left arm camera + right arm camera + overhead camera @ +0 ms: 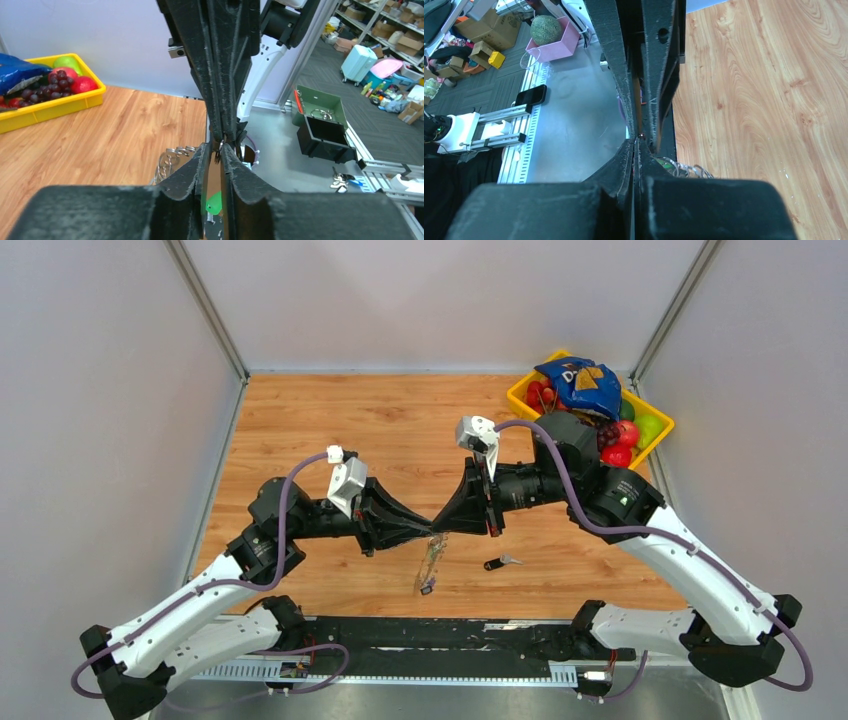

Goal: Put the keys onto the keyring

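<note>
My two grippers meet tip to tip above the table's front middle. The keyring [431, 558], a thin silver hoop, hangs from that meeting point with a small dark-headed key [427, 587] at its low end. My right gripper [445, 527] [638, 141] is shut, pinching the ring's top. My left gripper [428, 531] [220, 148] has its jaws drawn in to a narrow gap round a bit of silver metal at their tips. The ring's coils [172, 157] [684, 167] show beside the fingers. A green tag [214, 202] hangs below. Another key [498, 563] lies on the table.
A yellow tray [520, 395] [50, 107] of fruit with a blue bag [580, 385] on it stands at the back right corner. Grey walls close in the table on three sides. A black rail [420, 635] runs along the near edge.
</note>
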